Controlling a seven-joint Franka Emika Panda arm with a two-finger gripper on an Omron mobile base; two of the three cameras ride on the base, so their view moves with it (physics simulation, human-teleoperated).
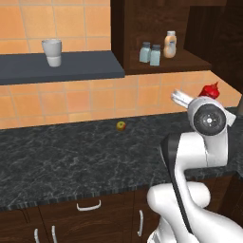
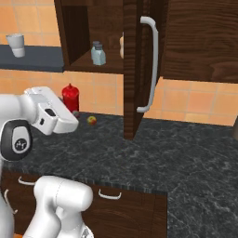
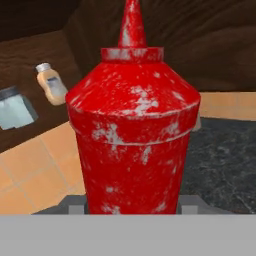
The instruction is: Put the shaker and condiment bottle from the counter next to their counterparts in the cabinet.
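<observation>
The gripper [image 3: 132, 207] is closed around the red condiment bottle [image 3: 132, 130], its two fingers pressed to the lower sides of the bottle, which stands upright in the grip; from the right base view the bottle [image 2: 70, 97] rides up off the counter [image 2: 186, 153], in front of the orange tiled wall and below the open cabinet [image 2: 74, 28], and from the left base view just its red cap and shoulder [image 1: 210, 91] peek out behind the white wrist. The black veined counter runs the width of the room with dark wood drawers under it. Above it the cabinet [image 1: 128, 33] hangs with its door [image 2: 139, 69] swung out toward me, a long pale handle [image 2: 151, 65] on the door's edge. To the left of the cabinet is a flat grey-blue wall shelf [image 1: 61, 66] carrying a white cup [image 1: 52, 52]. On the cabinet's floor two pale blue-grey shakers [image 1: 150, 53] with dark caps stand side by side, touching or nearly so, and just to their right is the tan-orange bottle [image 1: 170, 44] with a white cap. A small round yellow and red thing [image 1: 121, 126] lies on the counter near the wall, well apart from the arm.
</observation>
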